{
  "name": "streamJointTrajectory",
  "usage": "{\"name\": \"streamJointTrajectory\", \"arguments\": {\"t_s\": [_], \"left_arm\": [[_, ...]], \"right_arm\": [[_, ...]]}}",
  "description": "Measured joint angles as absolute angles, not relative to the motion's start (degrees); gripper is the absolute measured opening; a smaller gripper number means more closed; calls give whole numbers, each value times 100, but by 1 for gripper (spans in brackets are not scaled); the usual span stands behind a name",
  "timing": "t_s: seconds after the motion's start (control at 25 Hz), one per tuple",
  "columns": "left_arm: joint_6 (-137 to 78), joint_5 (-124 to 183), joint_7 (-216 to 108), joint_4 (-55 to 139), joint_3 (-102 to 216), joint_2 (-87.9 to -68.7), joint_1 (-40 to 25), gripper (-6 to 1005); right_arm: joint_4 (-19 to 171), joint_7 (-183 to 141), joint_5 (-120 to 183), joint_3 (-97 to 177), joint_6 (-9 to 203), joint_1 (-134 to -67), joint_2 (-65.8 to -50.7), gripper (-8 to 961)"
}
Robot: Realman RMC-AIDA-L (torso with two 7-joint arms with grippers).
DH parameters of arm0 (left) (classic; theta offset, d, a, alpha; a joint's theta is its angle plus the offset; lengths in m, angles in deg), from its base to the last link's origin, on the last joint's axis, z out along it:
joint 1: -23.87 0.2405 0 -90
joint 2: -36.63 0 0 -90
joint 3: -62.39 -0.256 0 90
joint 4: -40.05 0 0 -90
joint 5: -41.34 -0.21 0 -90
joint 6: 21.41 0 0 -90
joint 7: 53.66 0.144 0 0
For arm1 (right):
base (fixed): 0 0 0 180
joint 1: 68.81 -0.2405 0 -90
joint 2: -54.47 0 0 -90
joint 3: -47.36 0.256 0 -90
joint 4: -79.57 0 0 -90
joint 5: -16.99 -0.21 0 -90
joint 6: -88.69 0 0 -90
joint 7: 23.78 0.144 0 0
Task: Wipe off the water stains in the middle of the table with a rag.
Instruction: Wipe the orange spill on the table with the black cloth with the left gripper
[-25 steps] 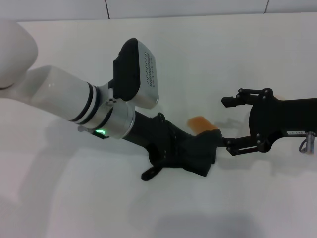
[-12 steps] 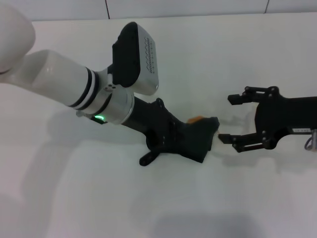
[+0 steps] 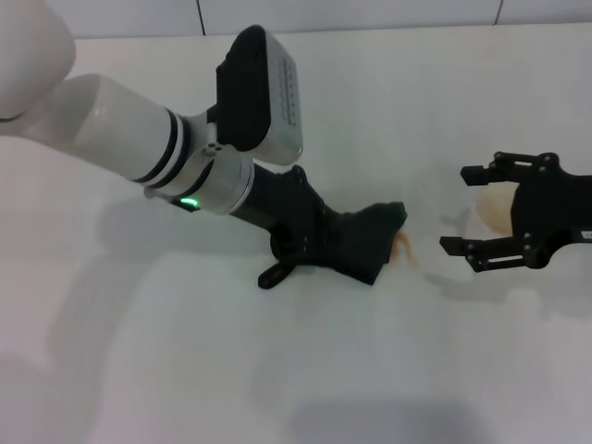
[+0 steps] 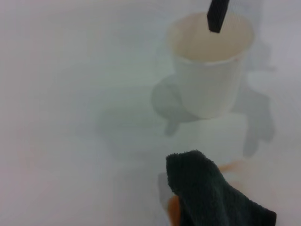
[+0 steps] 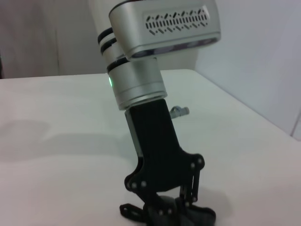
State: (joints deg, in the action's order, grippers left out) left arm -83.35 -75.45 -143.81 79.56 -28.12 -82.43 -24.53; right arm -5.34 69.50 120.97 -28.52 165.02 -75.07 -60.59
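On the white table [image 3: 388, 92], my left gripper [image 3: 356, 252] is shut on a dark rag [image 3: 377, 239] and presses it down at the middle. The rag also shows in the left wrist view [image 4: 211, 197]. The orange-brown water stains [image 3: 405, 248] peek out at the rag's right edge, and show beside the rag in the left wrist view [image 4: 173, 209]. Most of the puddle is hidden under the rag. My right gripper [image 3: 461, 209] is open to the right of the rag, its fingers on either side of a white cup [image 3: 495, 208].
The white cup [image 4: 209, 70] stands upright just beyond the rag, with one black right fingertip [image 4: 215, 16] over its mouth. The right wrist view shows my left arm and gripper [image 5: 164, 209] on the table. A tiled wall edge runs along the far side.
My right gripper has drawn back to the right, away from the rag. My left gripper has slid the rag over the orange puddle, which now shows only at the rag's edge.
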Motion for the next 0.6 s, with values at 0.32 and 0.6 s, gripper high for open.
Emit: {"name": "streamJointTrajectory", "arguments": {"t_s": [0.32,0.6], "left_arm": [[-7923,-7586,-14328,7928,-2868,-8266,-2671,83],[-7477,-7550,-14245,7925,-3115,-8302,-2725,85]], "right_arm": [[-583,6948,12087,-2648,16683,-7416,-6064,868],[-592,6974,12081,-2641,16709,-7367,-6067,868]]}}
